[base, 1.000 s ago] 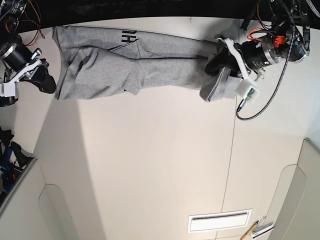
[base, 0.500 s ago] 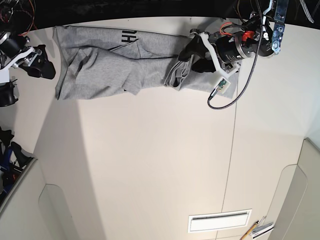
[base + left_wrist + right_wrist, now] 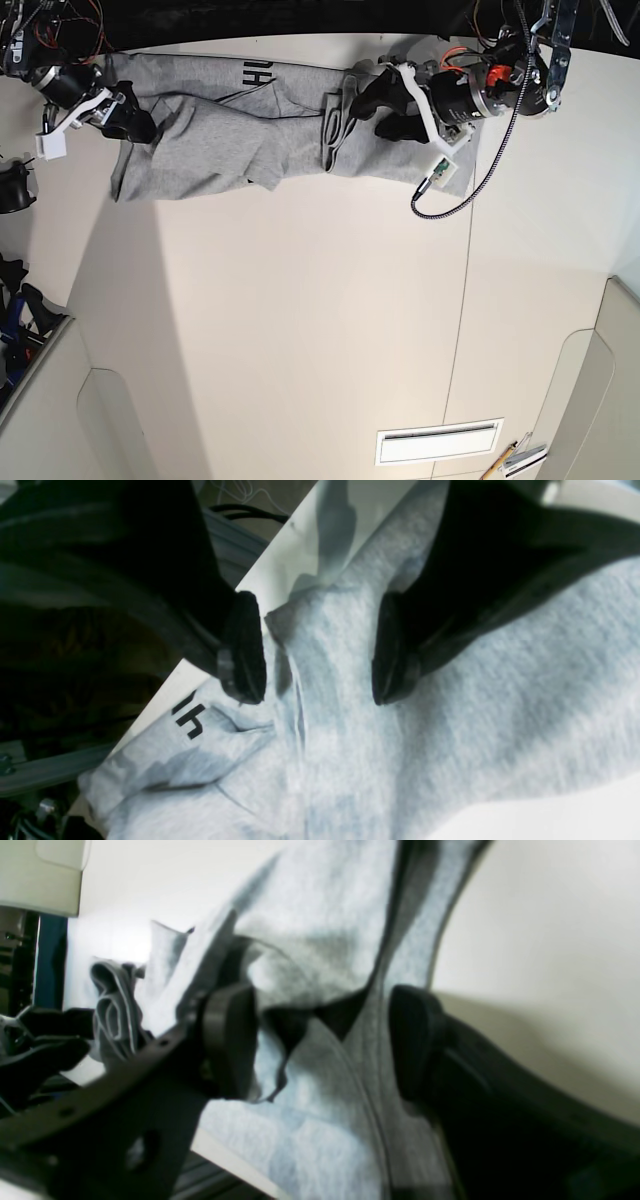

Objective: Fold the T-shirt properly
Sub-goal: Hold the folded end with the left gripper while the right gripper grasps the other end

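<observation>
The grey T-shirt (image 3: 220, 130) lies stretched along the table's far edge, with black lettering (image 3: 256, 72) showing near the top. Its right end is folded back into a bunched ridge (image 3: 335, 125). My left gripper (image 3: 372, 105) sits just right of that ridge. In the left wrist view the left gripper (image 3: 317, 650) is open, straddling a raised fold of the T-shirt (image 3: 450, 720) without pinching it. My right gripper (image 3: 128, 118) is over the shirt's left end. In the right wrist view the right gripper (image 3: 322, 1040) is open, with rumpled T-shirt cloth (image 3: 310, 915) between its fingers.
The cream table (image 3: 300, 320) stretches toward the camera. A black cable (image 3: 470, 190) loops from the left arm onto the table. A white slotted plate (image 3: 438, 441) and pens (image 3: 515, 458) lie at the near right. The table's dark far edge runs just behind the shirt.
The left gripper has carried the shirt's right end leftward over the body. The right gripper has moved from beside the shirt onto its left end.
</observation>
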Robot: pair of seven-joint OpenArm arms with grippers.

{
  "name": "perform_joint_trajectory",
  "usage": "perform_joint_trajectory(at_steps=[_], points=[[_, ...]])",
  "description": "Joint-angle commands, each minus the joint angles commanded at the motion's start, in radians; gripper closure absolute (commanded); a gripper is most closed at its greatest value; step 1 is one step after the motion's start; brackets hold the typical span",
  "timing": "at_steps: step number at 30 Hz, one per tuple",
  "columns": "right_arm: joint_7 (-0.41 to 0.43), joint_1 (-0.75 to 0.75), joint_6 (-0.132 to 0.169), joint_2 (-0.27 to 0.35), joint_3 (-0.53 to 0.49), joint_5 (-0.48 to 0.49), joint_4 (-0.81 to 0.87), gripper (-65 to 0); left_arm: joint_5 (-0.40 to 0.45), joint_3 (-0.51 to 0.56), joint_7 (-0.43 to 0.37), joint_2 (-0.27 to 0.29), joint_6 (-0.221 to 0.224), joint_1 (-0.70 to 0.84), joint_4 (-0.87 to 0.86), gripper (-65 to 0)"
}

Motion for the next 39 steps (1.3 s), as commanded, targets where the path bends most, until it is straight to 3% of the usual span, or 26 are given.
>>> perform_joint_trajectory(at_steps=[3, 5, 10, 15, 24, 27, 32, 39], points=[[0.005, 0.0, -0.001, -0.001, 0.0, -0.041, -0.001, -40.6, 0.0, 0.0, 0.0, 0.0, 0.0, 0.0, 0.0, -37.6], [0.014, 0.0, -0.019, 0.0, 0.0, -0.072, -0.001, -40.6, 0.0, 0.0, 0.0, 0.0, 0.0, -0.001, 0.0, -37.6], [0.003, 0.0, -0.017, 0.0, 0.031, -0.018, 0.032, -40.5, 0.0, 0.0, 0.002, 0.0, 0.0, -0.003, 0.008, -37.6], [-0.016, 0.0, -0.019, 0.001, 0.094, -0.042, 0.113, -40.5, 0.004, -0.002, 0.002, 0.0, 0.0, -0.003, 0.008, -37.6], [0.011, 0.0, -0.025, 0.0, 0.09, -0.075, 0.066, -40.6, 0.0, -0.002, 0.001, 0.0, 0.0, -0.003, 0.008, -37.6], [0.023, 0.0, -0.017, 0.0, 0.052, -0.071, 0.042, -45.6, 0.0, -0.002, 0.002, 0.0, 0.0, -0.003, 0.008, -37.6], [0.026, 0.0, -0.018, 0.0, 0.002, -0.045, 0.03, -45.5, 0.0, -0.002, 0.026, 0.0, 0.0, -0.003, 0.008, -37.6], [-0.026, 0.0, -0.015, 0.005, 0.105, -0.001, 0.086, -45.4, 0.0, -0.002, 0.032, 0.0, 0.0, -0.003, 0.008, -37.6]])
